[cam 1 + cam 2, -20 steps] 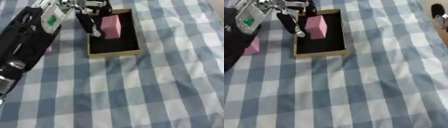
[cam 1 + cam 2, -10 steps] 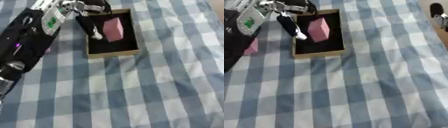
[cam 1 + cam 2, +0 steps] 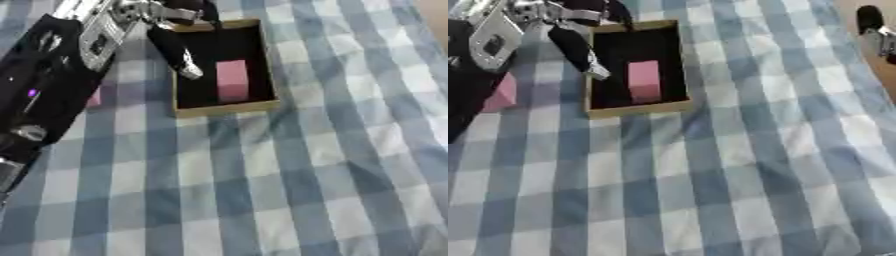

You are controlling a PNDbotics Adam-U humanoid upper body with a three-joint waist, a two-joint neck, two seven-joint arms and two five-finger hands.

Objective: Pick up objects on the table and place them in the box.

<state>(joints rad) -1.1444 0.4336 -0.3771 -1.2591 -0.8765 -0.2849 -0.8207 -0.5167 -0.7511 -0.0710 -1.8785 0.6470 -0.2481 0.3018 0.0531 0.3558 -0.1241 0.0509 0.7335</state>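
One pink block point(image 3: 232, 80) lies flat inside the box point(image 3: 226, 107), so the placing step for that piece looks done, and the step in hand reads as the release and pull-away. Nearest the camera the tabletop point(image 3: 289, 190), under its blue-and-white check cloth, carries nothing to pick. Farther up, the left arm comes in from the left edge, and the left hand point(image 3: 175, 47) hangs over the box's left wall with its fingers straight and slack, holding nothing, a pale fingertip just beside the block but apart from it. A second pink object point(image 3: 502, 92) sits on the cloth left of the box, partly hidden by the arm; the next move, I judge, calls for lifting the hand out over the wall and reaching for it. Only a sliver of that object shows in the left eye view, whereas the right eye view shows more of it, plus a dark shape at the far right edge. That dark shape is the right hand.
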